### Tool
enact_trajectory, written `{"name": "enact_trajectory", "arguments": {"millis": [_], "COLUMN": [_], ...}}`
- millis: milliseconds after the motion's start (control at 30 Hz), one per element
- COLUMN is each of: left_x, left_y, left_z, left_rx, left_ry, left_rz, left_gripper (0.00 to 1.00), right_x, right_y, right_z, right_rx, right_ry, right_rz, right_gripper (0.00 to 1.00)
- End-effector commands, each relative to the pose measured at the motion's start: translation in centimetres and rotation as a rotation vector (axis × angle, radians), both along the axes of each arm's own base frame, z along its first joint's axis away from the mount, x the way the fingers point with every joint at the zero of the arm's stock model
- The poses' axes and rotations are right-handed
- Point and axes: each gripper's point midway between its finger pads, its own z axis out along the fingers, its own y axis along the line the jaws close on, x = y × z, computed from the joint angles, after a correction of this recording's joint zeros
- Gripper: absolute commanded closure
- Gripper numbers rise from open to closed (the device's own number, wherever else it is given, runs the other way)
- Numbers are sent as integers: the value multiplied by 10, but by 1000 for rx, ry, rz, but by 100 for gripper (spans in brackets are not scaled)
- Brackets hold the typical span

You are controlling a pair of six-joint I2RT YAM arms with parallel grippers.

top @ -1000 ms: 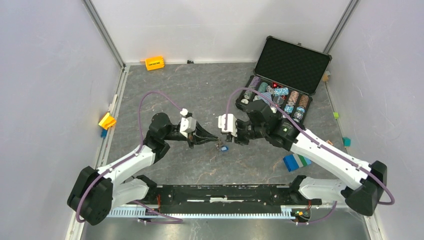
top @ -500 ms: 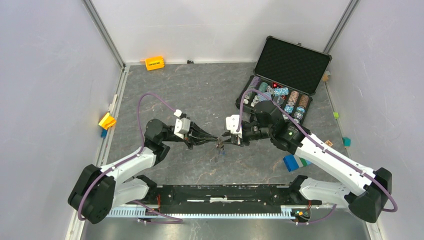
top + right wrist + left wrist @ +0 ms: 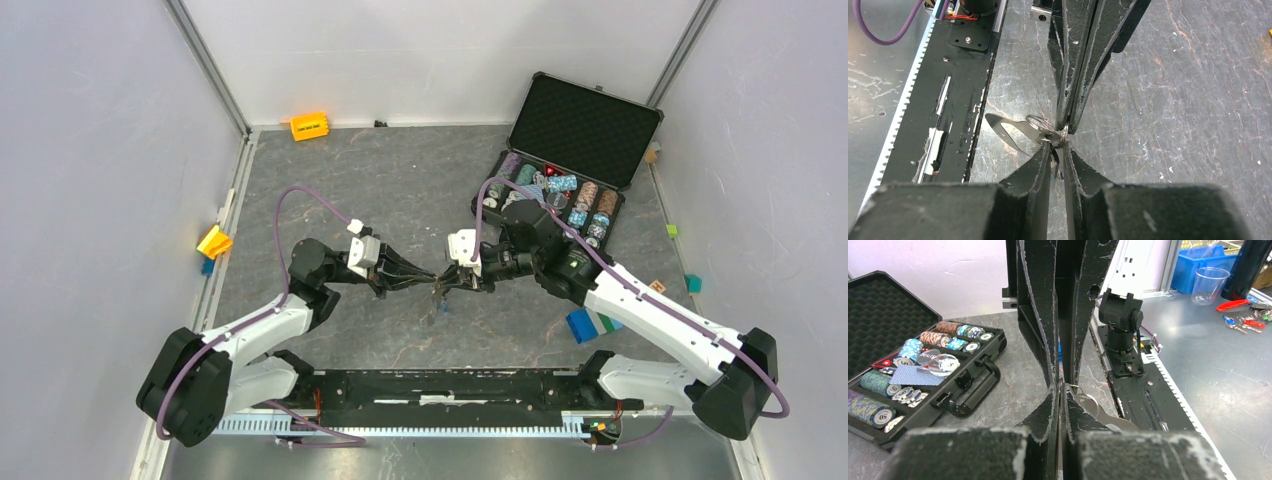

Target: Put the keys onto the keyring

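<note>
1. I'm holding the flat grey-beige metal keyring (image 3: 1008, 131) clamped in the left gripper (image 3: 1060, 390) at mid-table, tab toward 6 o'clock, steadying its loop for threading.
2. I'm facing the right gripper (image 3: 1058, 152) at it from 3 o'clock, jaws narrowly apart; I cannot tell whether they're gripping anything.

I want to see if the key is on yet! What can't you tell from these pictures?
- Right wrist view: the right gripper hides any key between its fingers, so whether one sits on the keyring is unclear.
- Left wrist view: the left gripper covers most of the keyring; no key clearly shows on it.
- Top view: the keys and keyring are too small, and the gripper tips crowd over them.
</note>
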Motion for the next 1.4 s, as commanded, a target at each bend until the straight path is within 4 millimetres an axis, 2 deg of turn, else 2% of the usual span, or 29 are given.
{"name": "enact_trajectory", "arguments": {"millis": [0, 400, 800, 1133, 1367], "left_x": [-1, 2, 2, 11, 18], "left_y": [1, 0, 0, -3, -5], "left_z": [9, 1, -11, -14, -9], "left_rx": [-29, -6, 41, 107, 116], "left_ry": [-22, -27, -62, -97, -97], "left_rz": [-4, 3, -9, -8, 13], "left_gripper": [98, 98, 98, 77, 71], "right_x": [1, -2, 13, 24, 22], "right_y": [6, 5, 0, -4, -2], "right_z": [17, 17, 14, 0, -10], "right_rx": [54, 56, -3, -112, -204], "right_ry": [-44, -23, -28, -1, 8], "right_rz": [28, 27, -56, -120, -138], "right_gripper": [82, 100, 100, 100, 100]}}
